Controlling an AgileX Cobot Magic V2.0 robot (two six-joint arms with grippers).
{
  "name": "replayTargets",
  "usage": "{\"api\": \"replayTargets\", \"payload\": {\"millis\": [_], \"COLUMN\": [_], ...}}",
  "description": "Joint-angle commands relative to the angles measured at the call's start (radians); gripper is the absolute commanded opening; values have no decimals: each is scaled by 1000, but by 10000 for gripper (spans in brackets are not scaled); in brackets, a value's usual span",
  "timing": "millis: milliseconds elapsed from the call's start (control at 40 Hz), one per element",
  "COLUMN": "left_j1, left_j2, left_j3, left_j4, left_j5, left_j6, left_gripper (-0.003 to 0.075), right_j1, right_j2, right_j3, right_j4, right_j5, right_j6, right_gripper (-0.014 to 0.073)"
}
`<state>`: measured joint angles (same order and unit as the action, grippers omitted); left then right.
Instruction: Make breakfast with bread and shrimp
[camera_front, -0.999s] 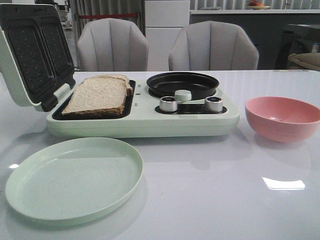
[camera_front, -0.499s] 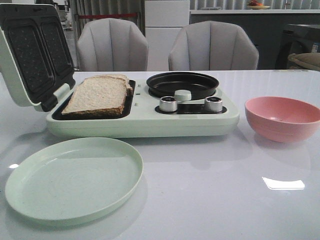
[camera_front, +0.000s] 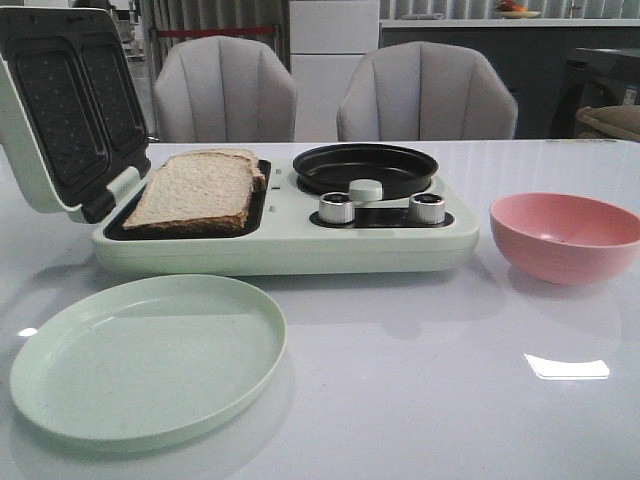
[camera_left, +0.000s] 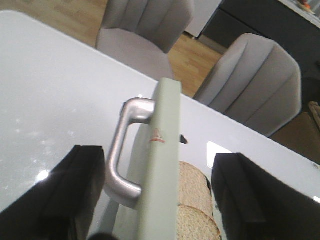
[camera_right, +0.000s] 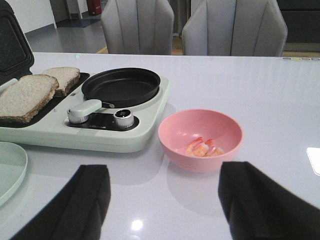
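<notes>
Nearest the robot on the glossy white table (camera_front: 420, 380): a round, shallow, pale green plastic plate (camera_front: 148, 357), front left.

Behind the plate: a pale green breakfast-maker appliance (camera_front: 290, 240), lid (camera_front: 60, 110) raised at its left end, the dark waffled plates of the lid facing the robot. Two silver knobs (camera_front: 337, 208) sit on its front panel.

Bread (camera_front: 195, 190): two slices of pale beige wholemeal with brown crusts, lying flat in the appliance's dark left tray, one slice partly over the other.

Round black non-stick pan (camera_front: 365, 168): seated on the appliance's right half, behind the knobs.

Pink round plastic bowl (camera_front: 566, 236): on the table right of the appliance, apart from it.

Shrimp (camera_right: 202, 147): small orange-pink and white curled pieces, at the bottom of the pink bowl.

Left claw (camera_left: 155, 200): fingers spread wide, either side of the raised lid's edge and its silver handle (camera_left: 122, 150), not touching either.

Right claw (camera_right: 162, 200): fingers spread wide, well back from the pink bowl, toward the robot, holding nothing.

Farthest: two grey upholstered chairs (camera_front: 425, 95) beyond the table.
</notes>
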<state>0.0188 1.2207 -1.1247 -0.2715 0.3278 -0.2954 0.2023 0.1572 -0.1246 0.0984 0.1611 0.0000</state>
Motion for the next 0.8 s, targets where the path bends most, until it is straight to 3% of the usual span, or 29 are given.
{"api": "replayTargets", "payload": {"millis": [0,150,325,499,774], "left_j1": [63,139,216,261,264], "left_j2": [59,167,283,378,502], "left_j3": [-98,-180,-208,-208,-208], "left_j4": [-93,-291,-657,-899,-1135], "left_j5": [15,145,267,372,491], "left_j6": [11,224,528,701,859], "left_gripper": [519,519,519,512,424], "right_j1": [-5,-5,-5,-5,-5], "right_j2": [9,9,9,9,9], "right_j3": [-28,-28,-28,-28,-28], "right_j4": [2,2,2,2,2], "right_j5": [-79,-79,-79,-79,-79], "right_j6": [0,0,0,0,0], "right_gripper": [559,559,559,559,559]}}
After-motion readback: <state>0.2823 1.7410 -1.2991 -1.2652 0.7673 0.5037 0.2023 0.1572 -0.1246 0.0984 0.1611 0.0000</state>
